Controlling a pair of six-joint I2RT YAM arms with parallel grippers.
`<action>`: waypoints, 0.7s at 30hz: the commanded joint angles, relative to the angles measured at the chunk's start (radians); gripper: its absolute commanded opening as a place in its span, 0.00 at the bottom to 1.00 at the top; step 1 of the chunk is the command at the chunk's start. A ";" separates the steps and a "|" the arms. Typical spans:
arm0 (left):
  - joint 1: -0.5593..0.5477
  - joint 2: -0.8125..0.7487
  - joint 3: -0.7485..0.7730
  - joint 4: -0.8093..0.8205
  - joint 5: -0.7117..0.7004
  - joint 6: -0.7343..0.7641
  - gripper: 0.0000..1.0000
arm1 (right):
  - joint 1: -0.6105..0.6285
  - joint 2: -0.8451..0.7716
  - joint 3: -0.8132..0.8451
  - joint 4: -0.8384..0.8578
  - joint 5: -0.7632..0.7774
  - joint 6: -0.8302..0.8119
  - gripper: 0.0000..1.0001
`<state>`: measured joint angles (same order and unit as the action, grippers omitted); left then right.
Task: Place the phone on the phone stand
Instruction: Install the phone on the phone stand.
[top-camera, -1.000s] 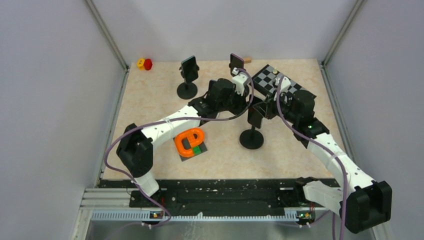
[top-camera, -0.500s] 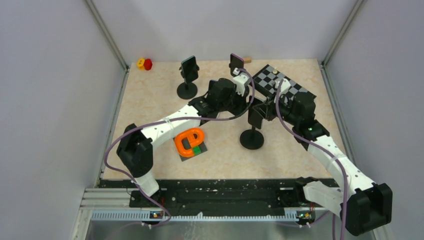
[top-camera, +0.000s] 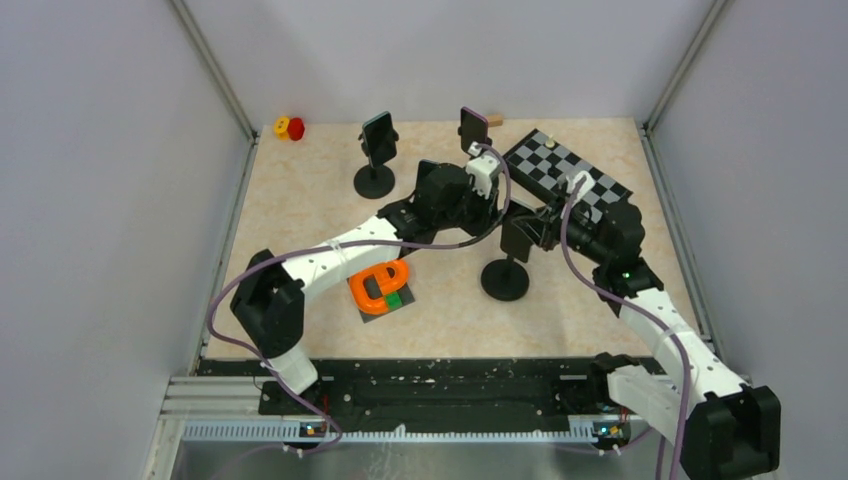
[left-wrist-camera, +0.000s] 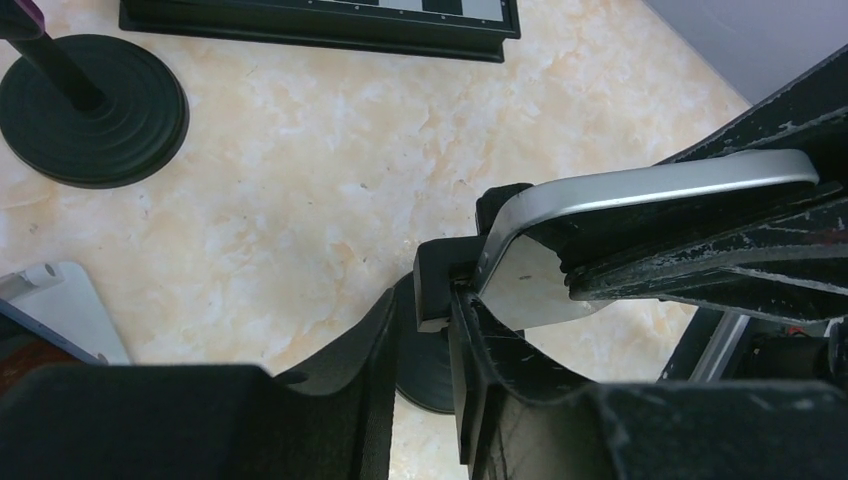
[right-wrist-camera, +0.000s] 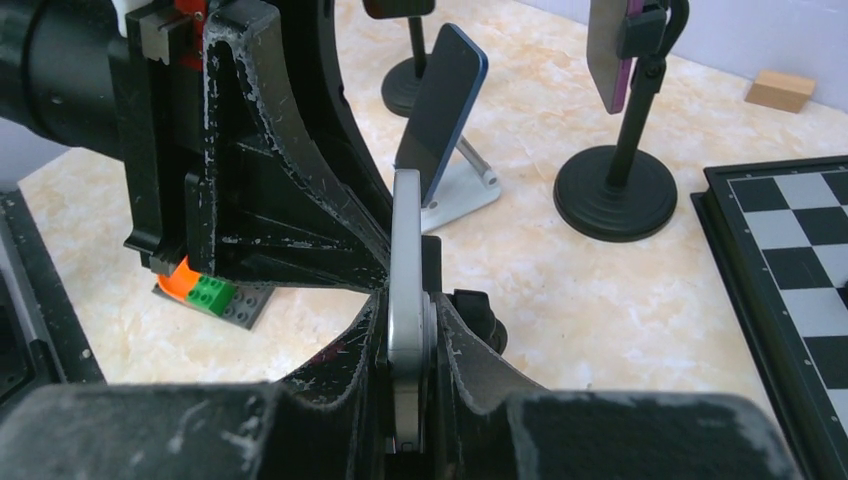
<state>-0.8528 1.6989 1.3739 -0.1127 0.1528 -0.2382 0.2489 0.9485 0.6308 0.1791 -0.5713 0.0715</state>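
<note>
R pincer (right-wrist-camera: 405, 340) is clamped tight on the phone (right-wrist-camera: 406, 230), held edge-on over the phone stand (top-camera: 504, 278) mid-counter w/ a corner at the stand's black clamp. L pincer (left-wrist-camera: 425, 315) has its jaws a little apart either side of that clamp; can't tell if it's gripping. Counter (top-camera: 300, 200) is beige, marble-look: orange ring toy (top-camera: 378, 283) on a grey plate near-left of the stand, chessboard (top-camera: 565, 172) far right, two other stands (top-camera: 375, 180) w/ phones at the far side, red-and-yellow piece (top-camera: 289, 127) in the far-left corner, plain grey walls (top-camera: 100, 200) round it.
</note>
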 joint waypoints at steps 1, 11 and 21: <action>-0.129 -0.004 -0.068 -0.025 0.305 -0.047 0.32 | -0.028 0.030 -0.066 0.113 -0.039 0.008 0.00; -0.129 -0.053 -0.121 0.028 0.360 0.000 0.49 | -0.070 0.024 -0.130 0.209 -0.104 0.047 0.00; -0.129 -0.108 -0.174 0.077 0.436 0.089 0.69 | -0.085 0.004 -0.191 0.301 -0.163 0.027 0.00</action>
<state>-0.8543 1.6081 1.2373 -0.0406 0.1722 -0.1379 0.1730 0.9211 0.4778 0.4526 -0.8101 0.1425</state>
